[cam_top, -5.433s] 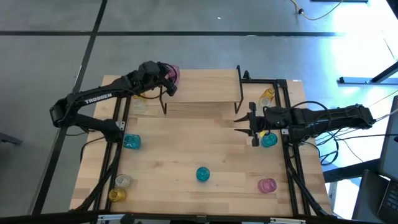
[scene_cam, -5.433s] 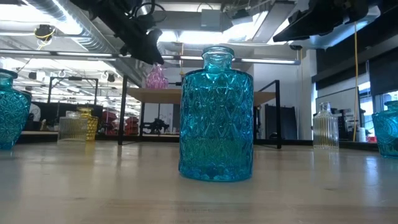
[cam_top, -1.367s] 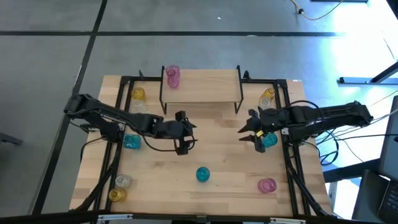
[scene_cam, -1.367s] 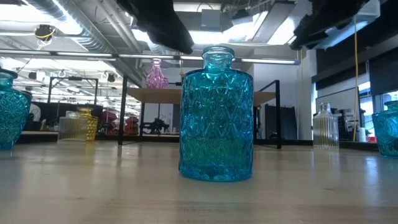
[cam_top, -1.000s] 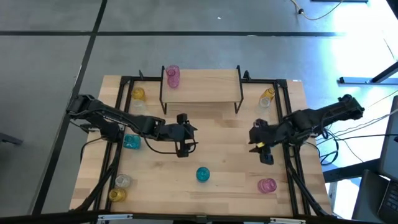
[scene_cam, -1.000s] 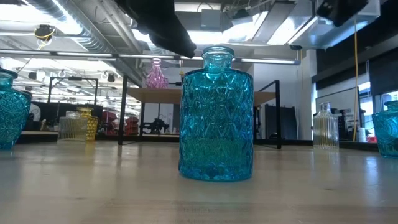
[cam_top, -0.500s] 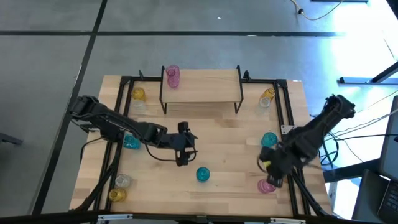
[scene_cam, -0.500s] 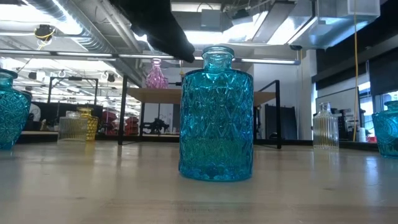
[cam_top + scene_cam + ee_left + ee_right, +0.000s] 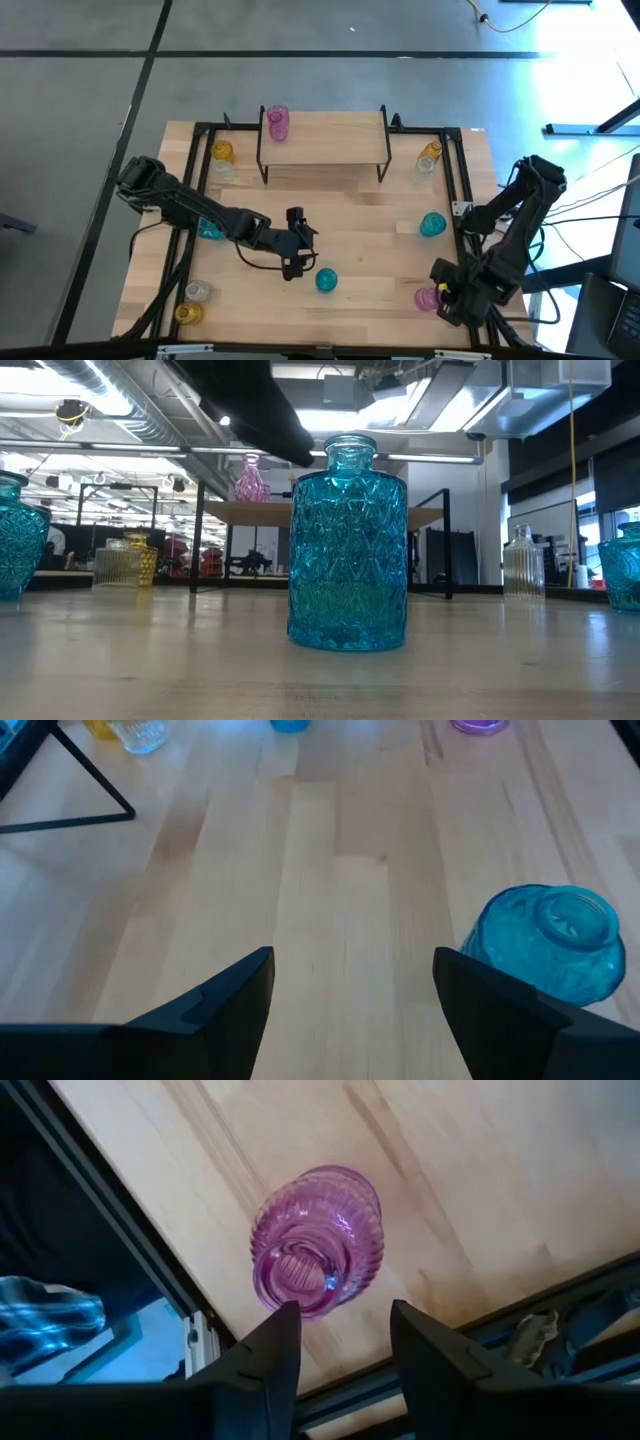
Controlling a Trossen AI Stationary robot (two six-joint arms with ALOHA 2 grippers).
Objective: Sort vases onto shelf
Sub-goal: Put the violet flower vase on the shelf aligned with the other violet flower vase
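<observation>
A pink vase (image 9: 277,122) stands on the shelf (image 9: 330,140) at the far middle. A teal vase (image 9: 327,281) stands upright on the table near the front middle, and it fills the low view (image 9: 347,550). My left gripper (image 9: 352,965) is open just to the left of this teal vase (image 9: 550,942), slanting down, with bare table between its fingers. Another pink vase (image 9: 316,1255) stands at the near right. My right gripper (image 9: 340,1320) hangs above it, pointing down, open, with nothing between its fingers.
Other vases stand around the table: yellow (image 9: 222,151) and yellow (image 9: 430,152) beside the shelf, teal (image 9: 432,224) at the right, teal (image 9: 208,230) under my left arm, clear (image 9: 198,290) and yellow (image 9: 186,313) at the near left. Black frame rails (image 9: 468,260) run along both sides.
My right gripper has swung from beside the right teal vase toward the table's near edge, sinking and rolling its wrist, and now hangs over the near-right pink vase. My left gripper has crept toward the near edge and the middle teal vase. No vase has moved.
</observation>
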